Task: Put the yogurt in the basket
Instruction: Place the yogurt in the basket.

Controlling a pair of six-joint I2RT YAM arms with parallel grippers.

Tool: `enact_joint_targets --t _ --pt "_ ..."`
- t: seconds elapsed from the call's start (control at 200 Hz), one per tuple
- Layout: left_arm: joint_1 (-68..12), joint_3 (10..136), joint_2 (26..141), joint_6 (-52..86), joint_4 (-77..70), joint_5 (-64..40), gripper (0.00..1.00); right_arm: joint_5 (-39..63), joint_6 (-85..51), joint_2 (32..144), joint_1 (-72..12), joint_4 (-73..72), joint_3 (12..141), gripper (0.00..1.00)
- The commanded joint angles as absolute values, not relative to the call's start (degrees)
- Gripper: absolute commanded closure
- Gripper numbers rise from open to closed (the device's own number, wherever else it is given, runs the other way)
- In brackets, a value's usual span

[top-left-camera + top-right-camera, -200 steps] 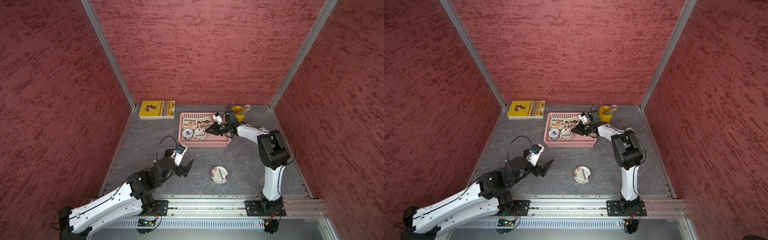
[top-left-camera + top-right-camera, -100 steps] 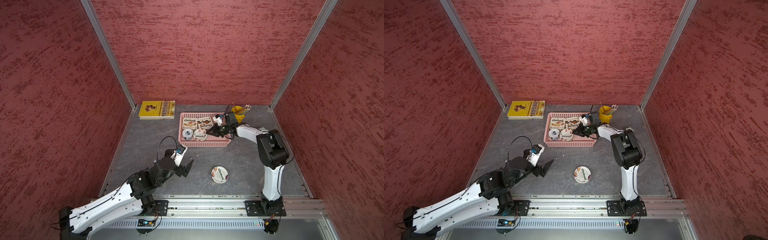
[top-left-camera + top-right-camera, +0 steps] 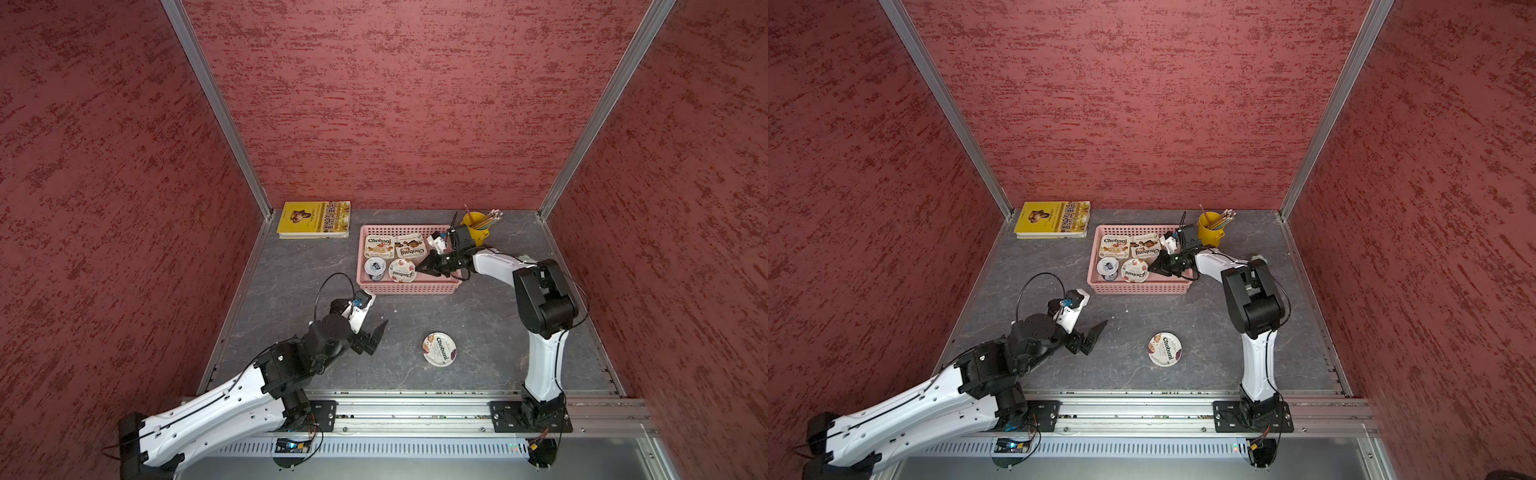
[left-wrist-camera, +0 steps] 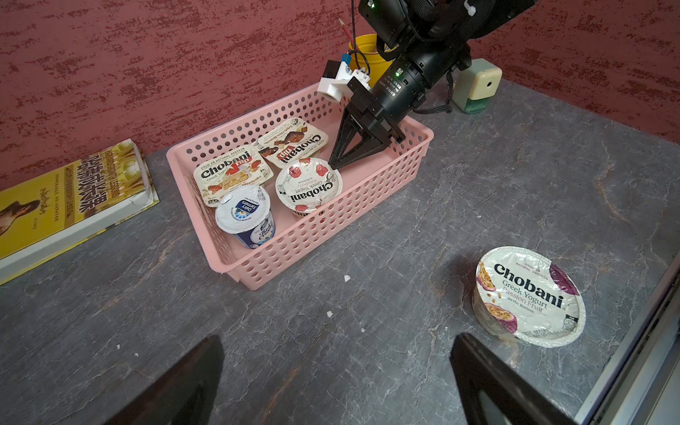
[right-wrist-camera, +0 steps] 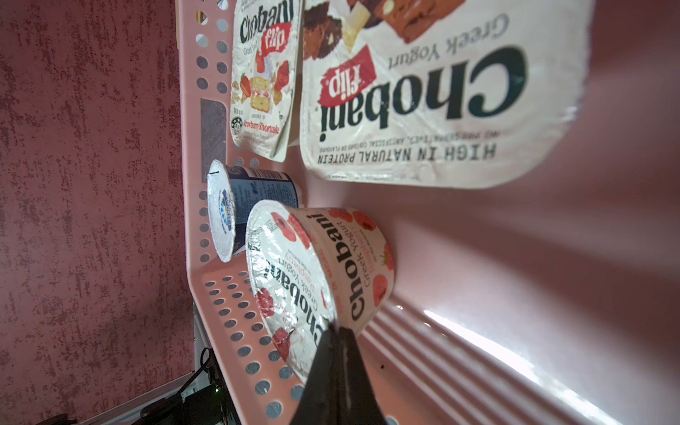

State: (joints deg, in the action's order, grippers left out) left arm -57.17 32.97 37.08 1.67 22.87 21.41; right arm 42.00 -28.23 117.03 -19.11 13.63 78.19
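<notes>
The pink basket (image 3: 409, 289) (image 3: 1138, 287) (image 4: 320, 235) (image 5: 228, 316) holds several yogurt cups: two rectangular Chobani ones (image 3: 379, 246) (image 3: 410, 246), a small blue-white one (image 3: 375, 267) (image 4: 244, 211) and a round raspberry Chobani (image 3: 402, 270) (image 4: 308, 186) (image 5: 294, 279). My right gripper (image 3: 417, 270) (image 3: 1149, 270) (image 4: 331, 166) (image 5: 335, 327) reaches inside the basket, shut, its tip against the raspberry cup's rim. Another round Chobani cup (image 3: 439, 349) (image 3: 1165, 349) (image 4: 530, 296) stands on the table. My left gripper (image 3: 374, 336) (image 3: 1094, 336) (image 4: 336, 338) hovers open and empty to its left.
A yellow book (image 3: 314, 219) lies at the back left by the wall. Behind the basket's right end stand a yellow pencil bucket (image 3: 476, 226) and a cream pencil sharpener (image 4: 476, 86). The metal rail (image 3: 415, 409) runs along the table's front edge.
</notes>
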Motion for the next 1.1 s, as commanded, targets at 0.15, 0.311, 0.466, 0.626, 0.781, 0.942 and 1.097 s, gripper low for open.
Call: enact_joint_targets --t 0.15,0.311,0.466,0.626,0.781,0.942,1.097 --pt "-56.78 32.53 37.0 1.74 21.77 20.91 0.0 40.87 -27.0 117.32 -18.75 15.29 79.28 0.81" --pt "-56.78 32.69 37.15 1.7 21.47 20.57 0.0 41.04 -27.03 116.68 -18.79 15.24 79.5 0.71" --pt "-56.77 32.69 37.39 1.64 21.18 20.53 0.0 41.22 -27.32 115.82 -18.78 15.29 79.96 0.66" --pt "-56.78 32.73 37.52 1.67 21.09 20.42 0.0 41.05 -27.1 113.3 -18.79 16.23 80.33 0.63" --pt "-56.77 32.63 37.44 1.58 21.11 20.3 0.0 40.12 -26.48 108.47 -18.77 17.83 80.08 0.61" --pt "-56.71 32.62 37.3 1.42 21.0 20.3 0.0 38.1 -25.77 101.62 -18.81 19.64 77.68 0.6" --pt "-56.69 32.49 37.43 1.42 20.07 20.57 0.0 36.36 -25.93 93.93 -18.76 20.86 71.96 0.59"
